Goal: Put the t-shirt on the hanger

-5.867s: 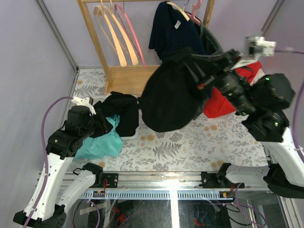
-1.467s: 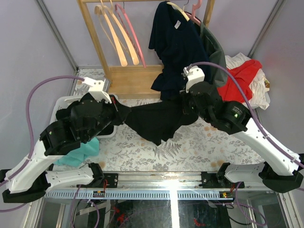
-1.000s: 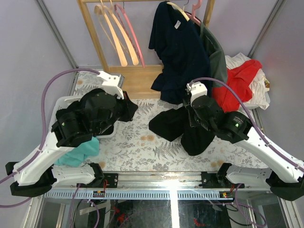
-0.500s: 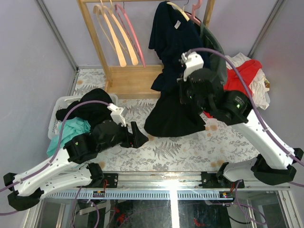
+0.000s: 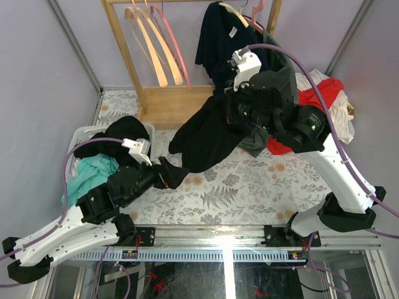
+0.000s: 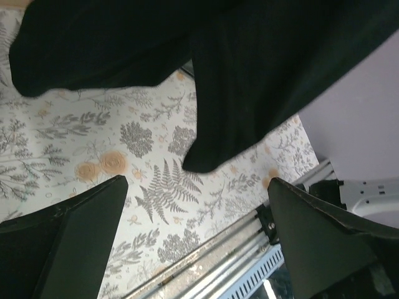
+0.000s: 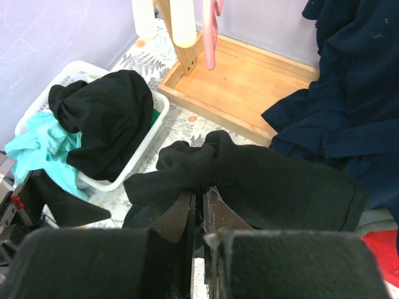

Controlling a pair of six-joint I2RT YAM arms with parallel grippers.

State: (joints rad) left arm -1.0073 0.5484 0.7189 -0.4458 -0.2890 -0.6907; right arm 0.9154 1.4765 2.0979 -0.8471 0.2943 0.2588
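The black t-shirt (image 5: 206,134) hangs bunched from my right gripper (image 5: 229,111), which is raised over the back middle of the table. In the right wrist view that gripper (image 7: 203,198) is shut on a fold of the t-shirt (image 7: 262,180). My left gripper (image 5: 177,173) sits low over the flowered tabletop, in front and to the left of the shirt's hanging end. It stands open (image 6: 196,243) with nothing between its fingers, and the t-shirt (image 6: 249,81) hangs ahead of it, apart. The pink hanger (image 5: 171,47) hangs on the rack at the back left, its lower end (image 7: 212,31) showing.
A wooden rack (image 5: 121,56) holds pale cream hangers (image 5: 146,43). A navy t-shirt (image 5: 227,50) hangs at the back middle. A red garment (image 5: 315,103) lies at the right. A white basket (image 5: 82,132) with black and teal clothes stands at the left. A metal rail (image 6: 249,249) runs along the near edge.
My left gripper opened, let go of the t-shirt and dropped toward the near edge. My right arm lifted the shirt up and back toward the rack.
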